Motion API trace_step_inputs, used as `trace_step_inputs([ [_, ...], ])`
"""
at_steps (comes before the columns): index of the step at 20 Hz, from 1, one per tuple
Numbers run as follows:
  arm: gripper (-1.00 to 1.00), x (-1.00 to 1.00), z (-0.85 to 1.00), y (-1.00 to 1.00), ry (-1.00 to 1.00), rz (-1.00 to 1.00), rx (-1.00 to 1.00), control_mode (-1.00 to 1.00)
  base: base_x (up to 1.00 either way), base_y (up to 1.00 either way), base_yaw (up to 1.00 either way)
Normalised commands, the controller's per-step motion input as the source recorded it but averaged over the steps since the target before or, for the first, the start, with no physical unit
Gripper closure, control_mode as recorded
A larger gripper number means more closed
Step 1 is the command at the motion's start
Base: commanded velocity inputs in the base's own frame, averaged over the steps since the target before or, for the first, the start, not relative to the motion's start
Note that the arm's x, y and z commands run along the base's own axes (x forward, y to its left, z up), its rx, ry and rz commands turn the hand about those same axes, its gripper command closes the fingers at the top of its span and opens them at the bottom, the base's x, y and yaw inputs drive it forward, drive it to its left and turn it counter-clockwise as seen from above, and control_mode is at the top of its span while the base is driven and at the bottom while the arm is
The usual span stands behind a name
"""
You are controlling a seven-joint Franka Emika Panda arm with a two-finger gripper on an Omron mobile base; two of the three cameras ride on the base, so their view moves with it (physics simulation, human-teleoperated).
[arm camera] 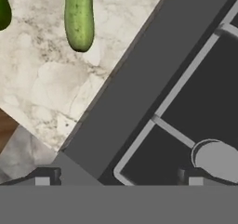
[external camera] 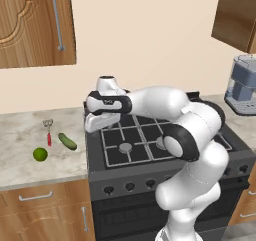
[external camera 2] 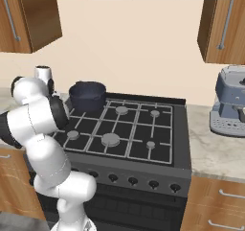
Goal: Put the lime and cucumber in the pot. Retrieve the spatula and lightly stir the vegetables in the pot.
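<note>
Left to right on the counter (external camera: pixel 30 175), lower left of the left base view: lime (external camera: pixel 40 154), spatula (external camera: pixel 48 133), cucumber (external camera: pixel 67 141), all loose and apart, likely staged for pickup. Fingers (arm camera: pixel 118 181) spread wide and empty over the stove's (external camera: pixel 150 160) left edge; pot (external camera 2: pixel 87 95) waiting on the rear burner. No legible brand or label; hood display digits look like 001.

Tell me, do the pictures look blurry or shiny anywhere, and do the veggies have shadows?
Left base view: soft even light, slightly fuzzy; the lime and cucumber cast no visible shadows on the counter. Right base view: no glare; the pot looks dull, not shiny. Hand view: the cucumber is close and soft-edged, cut off at the top edge.
</note>
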Motion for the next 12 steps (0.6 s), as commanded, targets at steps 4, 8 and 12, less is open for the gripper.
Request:
trace_step_inputs([
  [4,-1.0,0.17,-0.02,0.5,-0.04,-0.03,0.0,-1.0,0.0,0.0,0.0],
  [8,-1.0,0.24,-0.01,0.53,-0.02,-0.04,0.0,-1.0,0.0,0.0,0.0],
  [12,-1.0,0.39,0.0,0.45,-0.01,-0.07,0.0,-1.0,0.0,0.0,0.0],
])
